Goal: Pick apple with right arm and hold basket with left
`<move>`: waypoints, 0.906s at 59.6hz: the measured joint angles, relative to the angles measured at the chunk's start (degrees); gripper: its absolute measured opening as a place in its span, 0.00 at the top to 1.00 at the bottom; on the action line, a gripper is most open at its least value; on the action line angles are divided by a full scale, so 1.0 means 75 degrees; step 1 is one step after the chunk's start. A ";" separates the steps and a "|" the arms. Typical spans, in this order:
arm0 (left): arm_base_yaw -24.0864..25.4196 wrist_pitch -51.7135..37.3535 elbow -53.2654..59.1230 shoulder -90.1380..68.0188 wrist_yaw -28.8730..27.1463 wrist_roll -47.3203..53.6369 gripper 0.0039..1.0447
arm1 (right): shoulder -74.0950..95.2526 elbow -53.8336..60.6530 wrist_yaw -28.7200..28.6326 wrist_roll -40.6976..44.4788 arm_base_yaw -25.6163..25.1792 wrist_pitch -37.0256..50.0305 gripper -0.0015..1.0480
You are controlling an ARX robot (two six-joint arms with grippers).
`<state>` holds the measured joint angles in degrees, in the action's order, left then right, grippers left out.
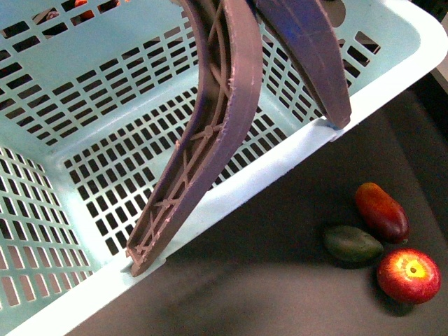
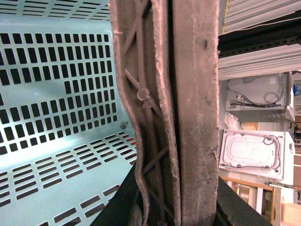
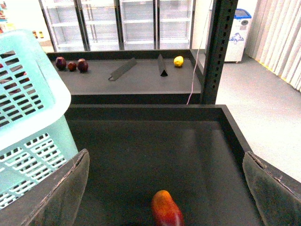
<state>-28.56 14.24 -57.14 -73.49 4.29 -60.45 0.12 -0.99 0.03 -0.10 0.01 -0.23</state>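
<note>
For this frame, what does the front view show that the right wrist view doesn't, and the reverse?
Only the front view: the apple, a dark green fruit beside it, and the left gripper at the rim of the basket. Only the right wrist view: the right gripper, open, and a farther shelf with a yellow fruit. Both: the basket and the elongated red-orange fruit.

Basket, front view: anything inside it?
The basket shows only bare slotted floor and walls. The left gripper at its rim covers a strip of floor, so that part is unchecked.
</note>
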 joint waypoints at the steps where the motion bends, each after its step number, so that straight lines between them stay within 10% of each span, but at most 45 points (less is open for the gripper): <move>1: 0.0000 0.0000 0.0000 0.0000 -0.0003 0.0012 0.82 | 0.0000 0.0000 0.0000 0.0000 0.0000 0.0000 0.08; 10: 0.0006 0.0000 0.0000 0.0000 -0.0003 0.0029 0.82 | 0.1781 -0.0804 0.0152 0.0533 -0.0315 -0.1556 0.08; 35: 0.0003 0.0000 0.0000 0.0000 0.0000 0.0079 0.82 | 1.0850 -0.2734 -0.0746 0.2124 -0.1813 0.3931 0.08; 54: 0.0003 0.0000 0.0000 0.0000 0.0015 0.0079 0.82 | 1.4997 -0.3847 -0.0673 0.2847 -0.1571 0.4301 0.08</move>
<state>-28.53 14.24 -57.14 -73.49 4.40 -59.86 112.60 -29.85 -5.02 21.26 -11.77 32.03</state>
